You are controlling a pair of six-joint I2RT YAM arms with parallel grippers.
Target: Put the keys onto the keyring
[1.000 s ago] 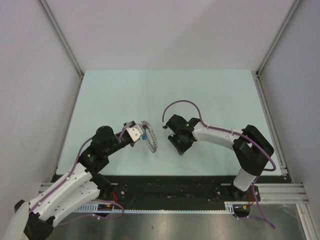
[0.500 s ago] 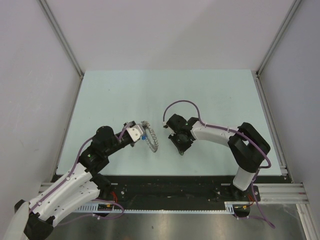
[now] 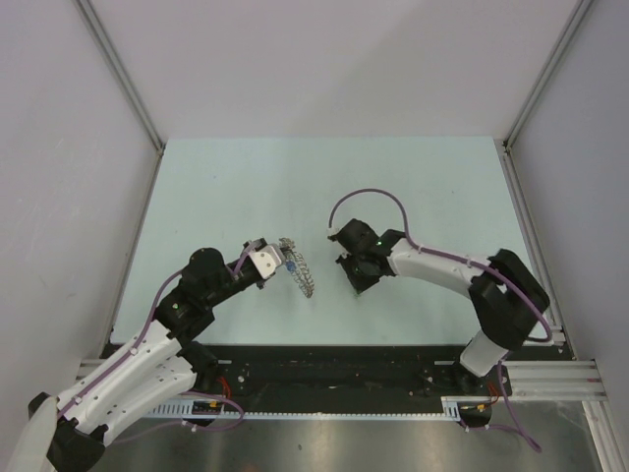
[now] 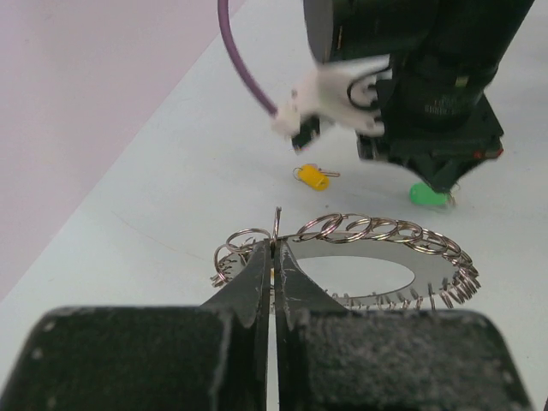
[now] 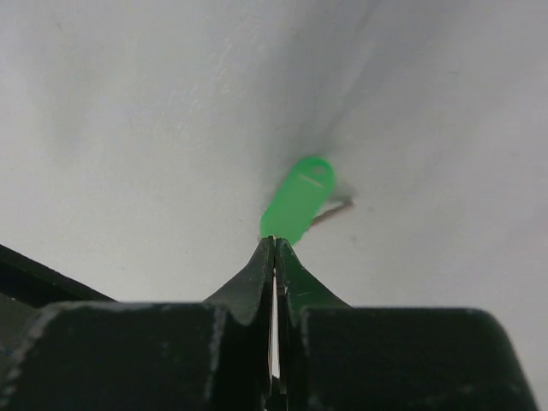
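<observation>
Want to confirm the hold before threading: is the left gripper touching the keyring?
Touching. The left wrist view shows the left gripper shut, its tips pinching a wire loop of the keyring, with no gap between them.

Bright green key, plain and glossy; yellow-orange key further off; keyring a silver-grey run of little loops; table pale mint; cable purple.
</observation>
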